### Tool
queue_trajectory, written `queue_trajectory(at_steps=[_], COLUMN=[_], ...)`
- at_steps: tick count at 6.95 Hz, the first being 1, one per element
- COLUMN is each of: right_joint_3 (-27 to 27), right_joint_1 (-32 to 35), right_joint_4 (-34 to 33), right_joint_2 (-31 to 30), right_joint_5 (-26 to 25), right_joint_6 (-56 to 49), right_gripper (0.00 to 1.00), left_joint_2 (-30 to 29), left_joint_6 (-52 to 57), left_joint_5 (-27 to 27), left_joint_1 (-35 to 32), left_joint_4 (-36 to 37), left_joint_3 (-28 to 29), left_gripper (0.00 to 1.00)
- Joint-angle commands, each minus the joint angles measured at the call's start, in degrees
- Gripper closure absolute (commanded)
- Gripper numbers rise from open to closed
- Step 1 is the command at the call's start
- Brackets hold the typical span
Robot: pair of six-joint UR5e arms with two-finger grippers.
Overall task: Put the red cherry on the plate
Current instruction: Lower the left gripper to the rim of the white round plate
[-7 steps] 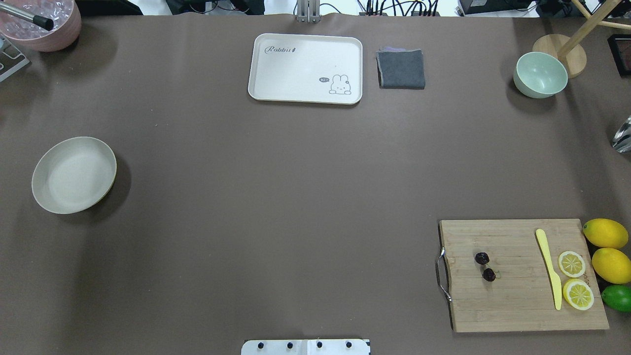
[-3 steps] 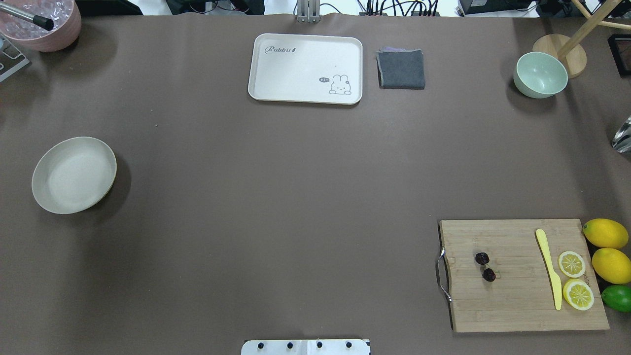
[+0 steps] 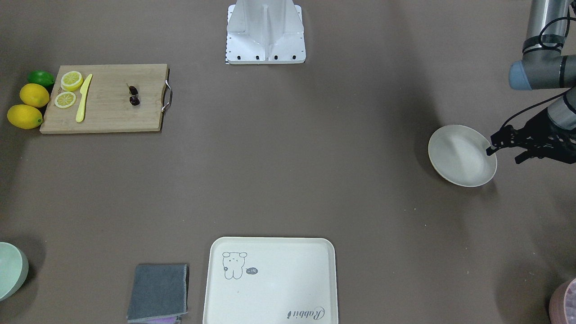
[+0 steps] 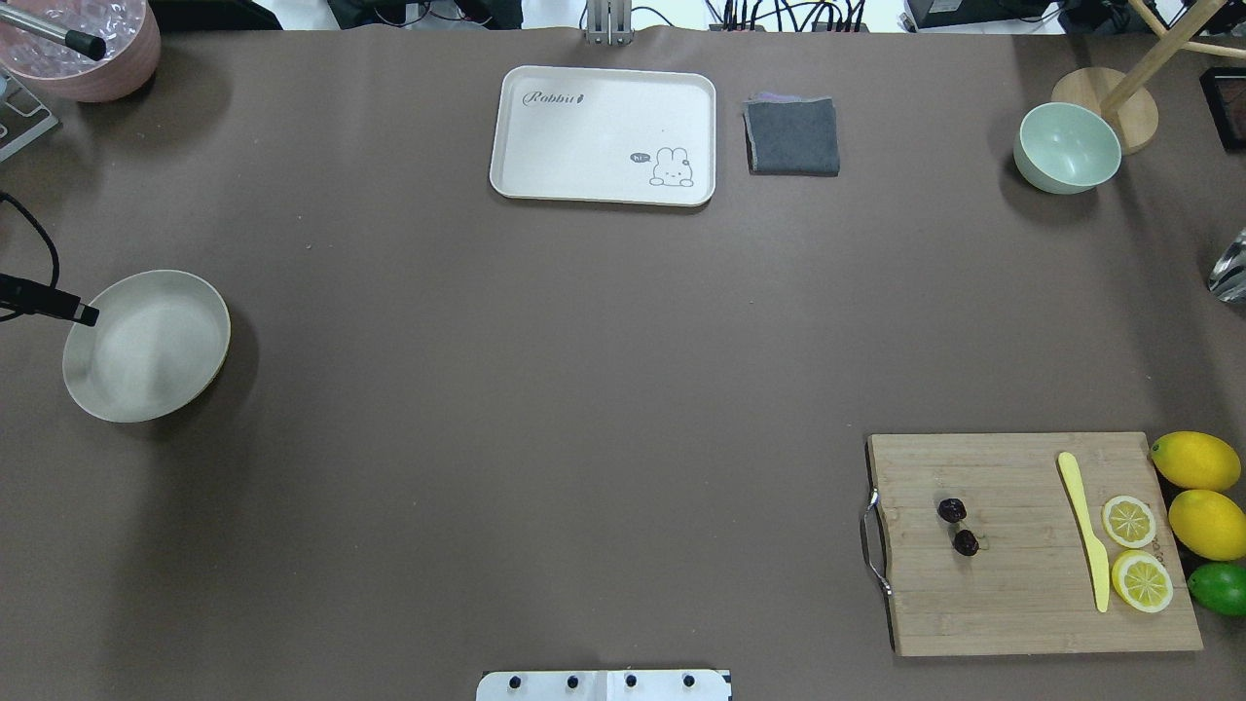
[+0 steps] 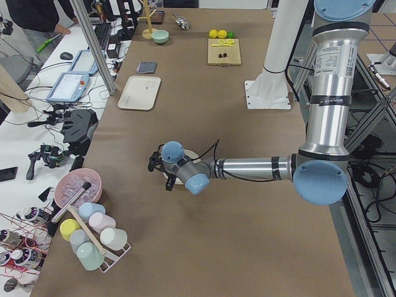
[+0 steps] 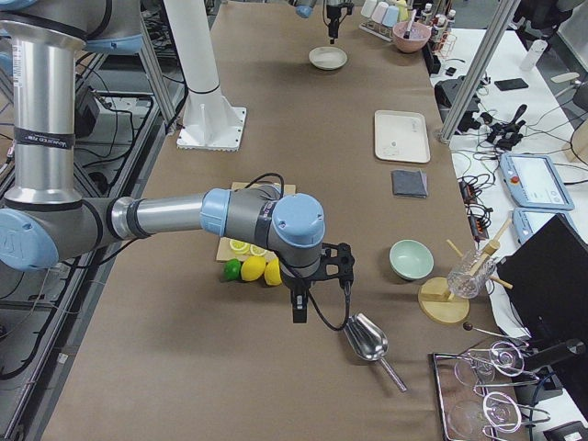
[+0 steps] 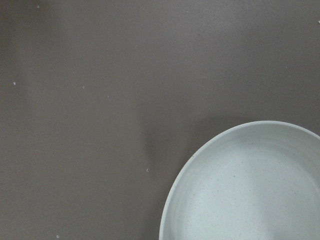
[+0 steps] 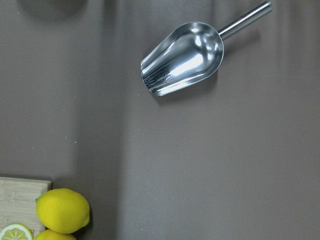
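Observation:
The red cherry, a pair of tiny dark maroon fruits, lies on the wooden cutting board at the near right, close to its metal handle. The same cherry appears in the front-facing view. The plate, round and pale cream, sits far off at the table's left side. My left gripper hovers at the plate's outer rim, its fingers apart and holding nothing. My right gripper shows only in the right side view, beyond the lemons; it is open and holds nothing.
On the board lie a yellow knife and two lemon slices, with two lemons and a lime beside it. A cream tray, a grey cloth and a mint bowl line the far edge. A metal scoop lies below my right wrist.
My left gripper's finger has come into the overhead view at the left edge, next to the plate's rim. Cherry, board and plate have not moved.

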Motion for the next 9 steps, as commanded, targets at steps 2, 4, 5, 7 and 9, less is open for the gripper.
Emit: queue_trajectory(at_steps=[2,4,5,7,9], right_joint_3=[-0.31,-0.22,-0.22,-0.13,-0.22], right_joint_1=[0.0,0.27,0.27,0.36,0.36], right_joint_4=[1.02,1.11,1.02,1.11,1.11], right_joint_2=[-0.63,-0.9,-0.9,-1.07,-0.98], right_joint_5=[0.02,0.02,0.11,0.11,0.11], right_joint_6=[-0.09,-0.09,-0.09,-0.09,-0.09], right_gripper=[0.0,0.0,0.0,0.0,0.0], left_joint_2=[0.54,0.63,0.81,0.81,0.81], left_joint_6=[-1.01,-0.92,-1.01,-0.92,-1.18], left_joint_5=[0.5,0.59,0.59,0.59,0.59], left_joint_1=[1.42,1.51,1.51,1.51,1.51], left_joint_4=[-4.32,-11.76,-12.76,-12.95,-13.91], left_joint_3=[1.51,6.23,6.7,6.53,6.35], left_gripper=[0.08,0.18,0.26,0.86,1.0])
